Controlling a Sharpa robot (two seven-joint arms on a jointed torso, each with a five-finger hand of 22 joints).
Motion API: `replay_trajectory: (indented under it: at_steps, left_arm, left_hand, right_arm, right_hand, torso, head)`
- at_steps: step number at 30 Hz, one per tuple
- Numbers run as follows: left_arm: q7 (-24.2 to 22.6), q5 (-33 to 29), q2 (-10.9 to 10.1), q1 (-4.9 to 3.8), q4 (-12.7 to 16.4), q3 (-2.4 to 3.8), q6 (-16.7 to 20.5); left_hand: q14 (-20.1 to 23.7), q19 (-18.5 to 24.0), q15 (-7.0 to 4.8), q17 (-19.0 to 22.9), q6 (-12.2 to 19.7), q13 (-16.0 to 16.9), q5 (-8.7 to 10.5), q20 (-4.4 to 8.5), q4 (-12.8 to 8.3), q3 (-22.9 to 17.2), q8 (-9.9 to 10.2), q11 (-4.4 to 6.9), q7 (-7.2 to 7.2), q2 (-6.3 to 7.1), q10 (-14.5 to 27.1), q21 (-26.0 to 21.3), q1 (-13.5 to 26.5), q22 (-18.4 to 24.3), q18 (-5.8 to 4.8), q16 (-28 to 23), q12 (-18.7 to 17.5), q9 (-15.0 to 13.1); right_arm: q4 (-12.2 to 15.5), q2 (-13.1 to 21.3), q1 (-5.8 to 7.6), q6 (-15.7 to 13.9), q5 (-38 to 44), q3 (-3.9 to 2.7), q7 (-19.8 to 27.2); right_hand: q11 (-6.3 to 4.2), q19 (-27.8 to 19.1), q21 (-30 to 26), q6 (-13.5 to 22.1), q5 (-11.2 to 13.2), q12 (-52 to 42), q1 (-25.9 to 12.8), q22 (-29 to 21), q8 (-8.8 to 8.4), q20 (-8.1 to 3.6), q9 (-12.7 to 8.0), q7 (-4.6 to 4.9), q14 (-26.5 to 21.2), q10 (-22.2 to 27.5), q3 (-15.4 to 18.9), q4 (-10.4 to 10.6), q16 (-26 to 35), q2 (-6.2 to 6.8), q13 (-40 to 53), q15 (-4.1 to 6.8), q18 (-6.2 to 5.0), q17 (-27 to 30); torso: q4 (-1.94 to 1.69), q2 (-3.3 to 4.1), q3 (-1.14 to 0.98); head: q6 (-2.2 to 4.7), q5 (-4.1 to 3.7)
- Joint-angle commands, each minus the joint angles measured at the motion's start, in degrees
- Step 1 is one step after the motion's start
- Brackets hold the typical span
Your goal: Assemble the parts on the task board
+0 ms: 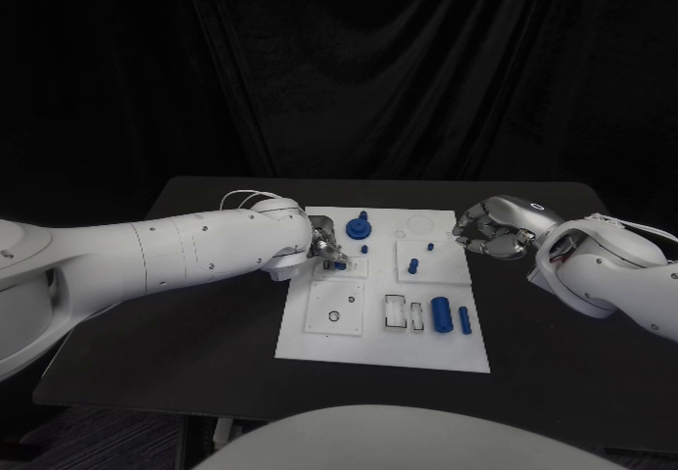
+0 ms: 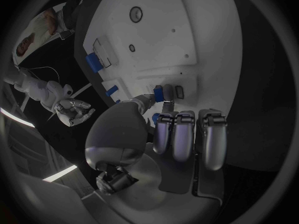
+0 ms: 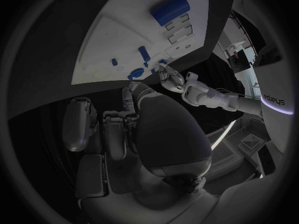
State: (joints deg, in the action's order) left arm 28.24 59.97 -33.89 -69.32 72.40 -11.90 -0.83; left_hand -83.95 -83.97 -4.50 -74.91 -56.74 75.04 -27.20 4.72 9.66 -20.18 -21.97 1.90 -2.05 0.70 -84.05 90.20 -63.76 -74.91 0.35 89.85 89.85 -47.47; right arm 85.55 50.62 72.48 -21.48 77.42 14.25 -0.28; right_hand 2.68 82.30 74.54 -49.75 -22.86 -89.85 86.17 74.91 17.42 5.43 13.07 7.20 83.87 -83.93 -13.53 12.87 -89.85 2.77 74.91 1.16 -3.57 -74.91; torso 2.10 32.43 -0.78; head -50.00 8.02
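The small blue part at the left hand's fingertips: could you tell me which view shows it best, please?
The left wrist view: the small blue part sits at the left hand's fingertip, against the task board. The head view shows it mostly hidden under the hand. In the right wrist view it is too small to tell apart.

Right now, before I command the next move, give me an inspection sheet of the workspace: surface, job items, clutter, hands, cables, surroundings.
Surface: black table, with the white task board in the middle.
Job's things: blue parts on the board: a round knobbed piece near the far edge, a small peg mid-board, a large cylinder and a slim pin near the right edge. A small blue part is at the left hand's fingers.
Clutter: nothing seen.
Hands: left hand over the board's left side, pinching the small part; right hand at the board's right edge, fingers curled, holding nothing visible.
Cables: thin white wire on the left arm's wrist.
Surroundings: dark curtain behind the table.
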Motion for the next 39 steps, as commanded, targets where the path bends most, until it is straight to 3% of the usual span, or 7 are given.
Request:
replay_trajectory:
  at_steps: [1, 6, 18, 22, 39]
  left_arm:
    - [-0.36, 0.10, -0.08, 0.43, -0.06, -0.19, -0.32]
    - [-0.62, 0.10, -0.18, 0.45, -0.01, -0.19, -0.35]
    - [-3.65, 0.10, -0.33, 0.48, 0.04, -0.19, 0.67]
    - [-4.02, 0.10, -0.37, 0.48, 0.16, -0.19, 0.09]
    - [-3.02, 0.10, -0.45, 0.49, 0.12, -0.19, -2.71]
  left_hand:
    - [-6.05, -6.03, -0.27, -15.09, -0.18, 14.96, -0.28, 0.28, -0.12, -0.68, 0.24, 0.35, 0.31, -0.13, -5.95, -0.20, 0.31, -15.09, -0.35, 0.15, 0.15, -0.19]
    - [-6.05, -6.03, -0.39, -15.09, -0.44, 14.96, -2.26, 0.40, -1.30, -2.36, 0.45, 0.46, 0.39, 0.47, -5.95, -0.20, 0.44, -15.09, -0.35, 0.15, 0.15, -0.86]
    - [-6.05, -6.03, -0.66, -15.09, -1.71, 14.96, -3.71, 0.66, -3.84, -5.79, 0.01, 0.79, 0.74, 1.11, -5.95, -0.20, 0.32, -15.09, -0.35, 0.15, 0.15, -2.52]
    - [-6.05, -6.03, -0.78, -15.09, -2.17, 14.96, -2.12, 0.77, -4.75, -6.50, -0.06, 0.91, 0.87, 1.60, -5.95, -0.20, 0.61, -15.09, -0.35, 0.15, 0.15, -3.11]
    - [-6.05, -6.03, -0.88, -15.09, -2.38, 14.96, 0.82, 0.90, -5.69, -7.26, 0.42, 0.98, 0.93, 1.76, -5.95, -0.20, 1.43, -15.09, -0.35, 0.15, 0.15, -3.77]
  right_arm:
    - [-0.04, 0.00, -0.14, 0.41, 0.06, -0.04, -1.20]
    - [-0.06, 0.04, -0.14, 0.46, 0.06, -0.04, -1.28]
    - [-0.07, 0.02, -0.15, 0.55, 0.06, -0.04, -1.50]
    - [-0.06, 0.04, -0.15, 0.62, 0.06, -0.04, -1.62]
    - [-0.10, -0.01, -0.16, 1.05, 0.06, -0.04, -2.01]
  right_hand:
    - [0.30, -0.51, -0.30, -0.24, -0.28, -0.15, 0.36, 10.07, 0.32, -0.08, -0.07, 0.24, 6.03, -6.07, -0.35, 0.11, 0.04, -0.29, 15.09, -0.34, -0.21, -14.89]
    - [0.30, -0.53, -0.34, -0.21, -0.31, -0.15, 0.40, 10.06, 0.30, -0.07, -0.08, 0.24, 6.02, -6.07, -0.39, 0.07, 0.06, -0.31, 15.09, -0.34, -0.22, -14.87]
    - [0.30, -0.53, -0.34, -0.21, -0.31, -0.15, 0.40, 10.06, 0.30, -0.07, -0.08, 0.24, 6.02, -6.07, -0.39, 0.07, 0.06, -0.31, 15.09, -0.34, -0.22, -14.87]
    - [0.31, -0.58, -0.44, -0.17, -0.32, -0.15, 0.44, 10.02, 0.28, -0.07, -0.10, 0.26, 5.99, -6.07, -0.46, 0.01, 0.11, -0.34, 15.09, -0.35, -0.24, -14.81]
    - [0.33, -0.62, -0.52, -0.17, -0.31, -0.15, 0.47, 10.00, 0.29, -0.06, -0.10, 0.28, 5.99, -6.07, -0.51, -0.05, 0.11, -0.36, 15.09, -0.36, -0.26, -14.81]
  torso:
    - [-0.04, 0.01, 0.01]
    - [-0.04, 0.01, -0.01]
    - [-0.05, 0.01, 0.02]
    - [0.00, -0.01, 0.01]
    - [0.00, 0.05, -0.02]
  head:
    - [0.00, -0.02]
    - [0.00, 0.03]
    - [0.00, -0.01]
    - [0.00, -0.01]
    - [0.00, 0.20]
